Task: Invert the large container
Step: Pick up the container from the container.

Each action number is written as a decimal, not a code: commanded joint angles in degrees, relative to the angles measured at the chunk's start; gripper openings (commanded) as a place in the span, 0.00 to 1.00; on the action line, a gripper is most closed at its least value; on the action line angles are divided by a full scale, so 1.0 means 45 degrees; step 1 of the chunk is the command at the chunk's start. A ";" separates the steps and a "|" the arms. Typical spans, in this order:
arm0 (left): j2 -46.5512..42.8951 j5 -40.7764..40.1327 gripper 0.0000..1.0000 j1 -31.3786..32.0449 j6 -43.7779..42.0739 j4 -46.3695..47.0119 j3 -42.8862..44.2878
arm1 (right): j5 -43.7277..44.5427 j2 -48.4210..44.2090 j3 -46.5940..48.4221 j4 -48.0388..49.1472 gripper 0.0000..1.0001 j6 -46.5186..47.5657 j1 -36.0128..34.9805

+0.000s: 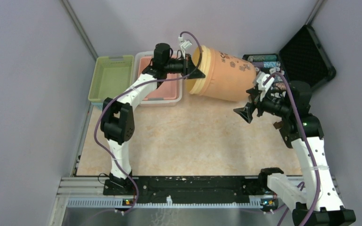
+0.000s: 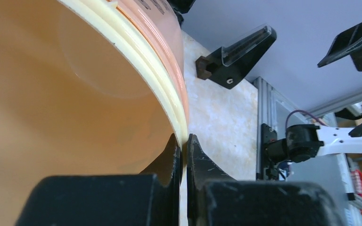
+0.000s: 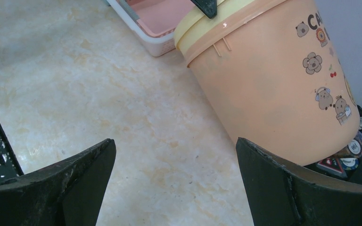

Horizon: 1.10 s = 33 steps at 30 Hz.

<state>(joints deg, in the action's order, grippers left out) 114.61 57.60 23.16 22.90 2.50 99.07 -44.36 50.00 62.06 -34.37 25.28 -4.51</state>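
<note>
The large container (image 1: 226, 75) is an orange bucket with a cream rim and cartoon animals on its side. It is tipped far over, with its mouth toward the left and its base by the chip case. My left gripper (image 1: 192, 70) is shut on the rim, one finger inside the mouth and one outside; in the left wrist view the left gripper (image 2: 184, 139) pinches the cream rim of the container (image 2: 75, 94). My right gripper (image 1: 245, 113) hangs open near the bucket's base, touching nothing. In the right wrist view the right gripper (image 3: 175, 146) frames bare table, with the container (image 3: 268, 84) beyond.
A green tray (image 1: 109, 77) and a pink tray (image 1: 162, 89) stand at the back left, to the left of the left gripper. An open black case (image 1: 306, 54) with rows of poker chips (image 1: 266, 63) lies at the back right. A metal rail (image 1: 188, 186) runs along the near edge.
</note>
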 commanded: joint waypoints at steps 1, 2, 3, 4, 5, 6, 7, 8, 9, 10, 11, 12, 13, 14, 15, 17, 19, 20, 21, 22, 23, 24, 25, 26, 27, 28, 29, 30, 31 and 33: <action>-0.1526 -0.1476 0.00 0.0509 -0.2866 -0.2046 0.1193 | 0.0105 -0.0127 0.0793 0.0287 0.99 -0.0245 -0.0149; -0.1648 -0.1734 0.00 0.0719 -0.3683 -0.2559 0.1367 | 0.0184 -0.0104 0.0851 0.0342 0.99 -0.0363 -0.0149; -0.1790 -0.1921 0.00 0.0924 -0.4246 -0.3004 0.1491 | 0.0274 -0.0096 0.0927 0.0437 0.99 -0.0485 -0.0149; -0.1903 -0.2107 0.00 0.1133 -0.4802 -0.3470 0.1602 | 0.0395 -0.0080 0.0992 0.0517 0.99 -0.0613 -0.0149; -0.2064 -0.2287 0.00 0.1315 -0.5328 -0.3872 0.1680 | 0.0525 -0.0066 0.1049 0.0600 0.99 -0.0763 -0.0149; -0.2206 -0.2458 0.00 0.1494 -0.5843 -0.4237 0.1753 | 0.0634 -0.0055 0.1110 0.0679 0.99 -0.0875 -0.0149; -0.2397 -0.2641 0.00 0.1658 -0.6205 -0.4517 0.1757 | 0.0726 -0.0041 0.1169 0.0728 0.99 -0.0991 -0.0149; -0.2611 -0.2847 0.00 0.1779 -0.6573 -0.4738 0.1738 | 0.0828 -0.0037 0.1242 0.0790 0.99 -0.1069 -0.0149; -0.2792 -0.3068 0.00 0.1933 -0.6919 -0.4988 0.1745 | 0.0904 -0.0027 0.1296 0.0827 0.99 -0.1145 -0.0149; -0.2983 -0.3191 0.00 0.2050 -0.7223 -0.5245 0.1727 | 0.1009 -0.0018 0.1388 0.0883 0.99 -0.1245 -0.0149; -0.3168 -0.3235 0.00 0.2160 -0.7498 -0.5383 0.1690 | 0.1105 -0.0017 0.1453 0.0949 0.99 -0.1343 -0.0149; -0.3342 -0.3256 0.00 0.2287 -0.7684 -0.5574 0.1678 | 0.1273 -0.0007 0.1515 0.1030 0.99 -0.1457 -0.0149; -0.3531 -0.3207 0.00 0.2382 -0.7900 -0.5768 0.1677 | 0.1482 0.0011 0.1564 0.1167 0.99 -0.1608 -0.0149; -0.3637 -0.3084 0.00 0.2484 -0.8096 -0.5988 0.1677 | 0.1755 0.0021 0.1621 0.1324 0.99 -0.1784 -0.0149; -0.3743 -0.2919 0.00 0.2602 -0.8254 -0.6206 0.1667 | 0.2111 0.0051 0.1670 0.1504 0.99 -0.2013 -0.0149; -0.3905 -0.2502 0.00 0.2876 -0.8686 -0.6791 0.1715 | 0.3073 0.0109 0.1789 0.1929 0.99 -0.2566 -0.0148; -0.4023 -0.2487 0.00 0.3310 -0.9460 -0.7650 0.1866 | 0.3787 0.0219 0.2039 0.2145 0.99 -0.2970 -0.0149; -0.4067 -0.2735 0.00 0.3594 -0.9899 -0.8140 0.1986 | 0.4040 0.0293 0.2211 0.2193 0.99 -0.3113 -0.0149; -0.4136 -0.3076 0.00 0.3881 -1.0426 -0.8577 0.2069 | 0.4206 0.0354 0.2418 0.2187 0.99 -0.3232 -0.0149; -0.4198 -0.3543 0.00 0.4185 -1.0877 -0.8944 0.2117 | 0.4302 0.0440 0.2651 0.2169 0.99 -0.3361 -0.0149; -0.4333 -0.4002 0.00 0.4448 -1.1239 -0.9153 0.2098 | 0.4317 0.0511 0.2883 0.2142 0.99 -0.3487 -0.0149; -0.4452 -0.4421 0.00 0.4671 -1.1506 -0.9326 0.2078 | 0.4328 0.0584 0.3129 0.2095 0.99 -0.3588 -0.0149; -0.4587 -0.4771 0.00 0.4858 -1.1715 -0.9384 0.2042 | 0.4330 0.0651 0.3355 0.2047 0.99 -0.3703 -0.0149; -0.4709 -0.5052 0.00 0.4996 -1.1817 -0.9399 0.2030 | 0.4330 0.0723 0.3554 0.1993 0.99 -0.3789 -0.0149; -0.4824 -0.5287 0.00 0.5123 -1.1908 -0.9403 0.2067 | 0.4330 0.0791 0.3750 0.1952 0.99 -0.3853 -0.0149; -0.4941 -0.5470 0.00 0.5212 -1.1980 -0.9404 0.2141 | 0.4342 0.0860 0.3872 0.1922 0.98 -0.3903 -0.0149; -0.5078 -0.5613 0.00 0.5297 -1.2090 -0.9401 0.2228 | 0.4349 0.0923 0.3988 0.1909 0.98 -0.3943 -0.0149; -0.5192 -0.5820 0.00 0.5388 -1.2211 -0.9401 0.2312 | 0.4376 0.0980 0.4080 0.1875 0.98 -0.3980 -0.0149; -0.5307 -0.5922 0.00 0.5472 -1.2360 -0.9417 0.2430 | 0.4385 0.1052 0.4145 0.1834 0.97 -0.4019 -0.0149; -0.5491 -0.6096 0.00 0.5678 -1.2706 -0.9586 0.2709 | 0.4389 0.1178 0.4280 0.1738 0.96 -0.4165 -0.0149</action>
<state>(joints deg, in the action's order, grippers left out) 96.68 33.76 48.01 -27.29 -46.44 105.14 -25.85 54.08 78.48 -27.44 9.02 -4.78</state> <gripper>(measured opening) 0.030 0.973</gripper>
